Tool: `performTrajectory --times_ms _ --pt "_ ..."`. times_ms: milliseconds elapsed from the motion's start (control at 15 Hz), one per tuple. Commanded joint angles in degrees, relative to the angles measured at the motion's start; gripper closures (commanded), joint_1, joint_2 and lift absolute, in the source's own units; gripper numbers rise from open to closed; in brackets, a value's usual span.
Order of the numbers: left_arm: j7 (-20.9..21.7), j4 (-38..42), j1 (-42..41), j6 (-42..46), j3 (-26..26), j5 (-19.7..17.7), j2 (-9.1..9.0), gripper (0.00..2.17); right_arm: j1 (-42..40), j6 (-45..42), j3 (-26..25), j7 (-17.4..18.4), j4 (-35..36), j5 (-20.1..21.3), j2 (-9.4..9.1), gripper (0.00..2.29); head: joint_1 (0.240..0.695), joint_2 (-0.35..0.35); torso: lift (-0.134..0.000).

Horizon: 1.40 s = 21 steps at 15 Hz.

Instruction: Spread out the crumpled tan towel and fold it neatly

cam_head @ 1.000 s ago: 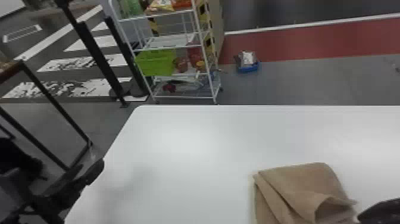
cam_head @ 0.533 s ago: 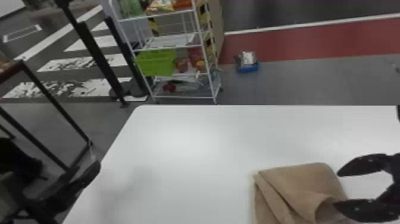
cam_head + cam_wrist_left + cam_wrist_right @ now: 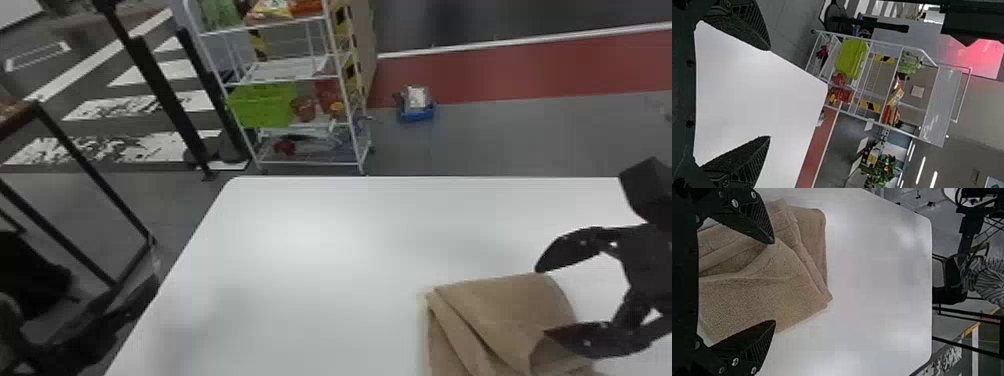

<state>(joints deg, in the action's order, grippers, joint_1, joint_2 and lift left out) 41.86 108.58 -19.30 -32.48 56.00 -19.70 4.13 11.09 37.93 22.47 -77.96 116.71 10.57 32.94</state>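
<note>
The tan towel (image 3: 505,315) lies bunched with overlapping folds at the table's near right. My right gripper (image 3: 542,302) stands open at the towel's right side, one finger beyond its far edge and the other over its near part. In the right wrist view the towel (image 3: 789,278) spreads behind and between the fingers of my right gripper (image 3: 775,282), which has nothing gripped. At the table's left edge is my left gripper (image 3: 145,295), away from the towel. The left wrist view shows my left gripper (image 3: 770,94) open, with bare tabletop between its fingers.
The white table (image 3: 320,250) has its far left corner toward a white wire shelf (image 3: 280,80) holding a green basket (image 3: 262,105). A dark-legged table frame (image 3: 90,180) stands beyond the left edge. A blue container (image 3: 417,112) is on the floor behind.
My right gripper has come in from the right edge and moved over the towel's right side, its fingers now apart. My left gripper has shifted slightly. The towel looks about the same.
</note>
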Motion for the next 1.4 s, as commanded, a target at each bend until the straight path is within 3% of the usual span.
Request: performTrajectory --times_ms 0,267,733,1067,1333 --pt "0.15 -0.04 -0.21 0.00 0.51 -0.52 0.00 0.08 0.51 -4.21 1.17 -0.36 -0.16 0.07 1.07 0.19 0.695 0.350 -0.122" --pt "0.15 -0.04 -0.39 0.00 0.77 -0.52 0.00 0.08 -0.19 -10.89 1.09 -0.36 0.63 -0.73 4.32 0.19 0.695 0.350 -0.122" --pt "-0.37 -0.48 -0.30 0.18 0.42 -0.52 0.00 0.08 -6.08 -22.32 -0.41 -0.36 0.19 6.13 8.54 0.19 0.695 0.350 -0.122" --pt "-0.55 -0.66 -0.30 0.35 -0.02 -0.43 -0.09 0.08 -6.69 -26.54 1.88 -0.36 -3.24 9.82 8.37 0.22 0.695 0.350 -0.122" --pt "-0.46 -0.48 -0.30 0.35 -0.02 -0.43 -0.18 0.08 -5.90 -28.12 3.11 -0.36 -5.52 10.00 6.61 0.29 0.695 0.350 -0.122"
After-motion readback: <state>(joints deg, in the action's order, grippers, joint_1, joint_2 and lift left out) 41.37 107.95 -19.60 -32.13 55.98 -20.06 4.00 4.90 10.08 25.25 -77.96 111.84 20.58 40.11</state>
